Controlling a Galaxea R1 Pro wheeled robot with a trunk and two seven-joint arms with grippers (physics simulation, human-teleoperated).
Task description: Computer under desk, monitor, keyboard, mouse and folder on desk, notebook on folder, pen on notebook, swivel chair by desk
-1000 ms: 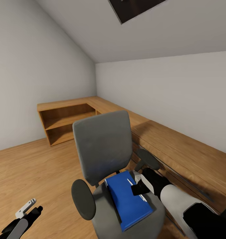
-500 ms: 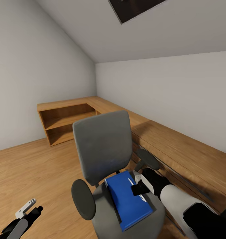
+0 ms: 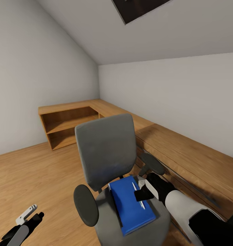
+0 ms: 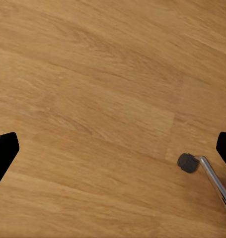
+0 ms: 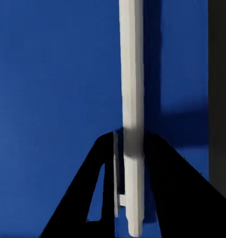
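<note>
The grey swivel chair [image 3: 106, 153] stands in front of me with its back toward the wooden corner unit. The bright blue folder [image 3: 130, 210] lies on its seat. The thin white pen [image 3: 137, 193] is on the folder. My right gripper [image 3: 141, 195] is over the folder's right half and shut on the pen. In the right wrist view the pen [image 5: 131, 74] runs between the black fingers [image 5: 162, 188] over the folder [image 5: 53, 74] and casts a shadow beside itself. My left gripper [image 3: 29, 214] hangs low at the left, open over bare floor [image 4: 103, 99].
A light wooden L-shaped shelf and counter unit [image 3: 184, 153] runs along the back and right walls, close behind the chair. A chrome chair leg with a black caster [image 4: 188, 162] shows near my left gripper. Wooden floor [image 3: 31, 171] spreads to the left.
The pen has turned slightly in my right gripper, and the folder has slid a little to the left on the seat. The left arm has not moved.
</note>
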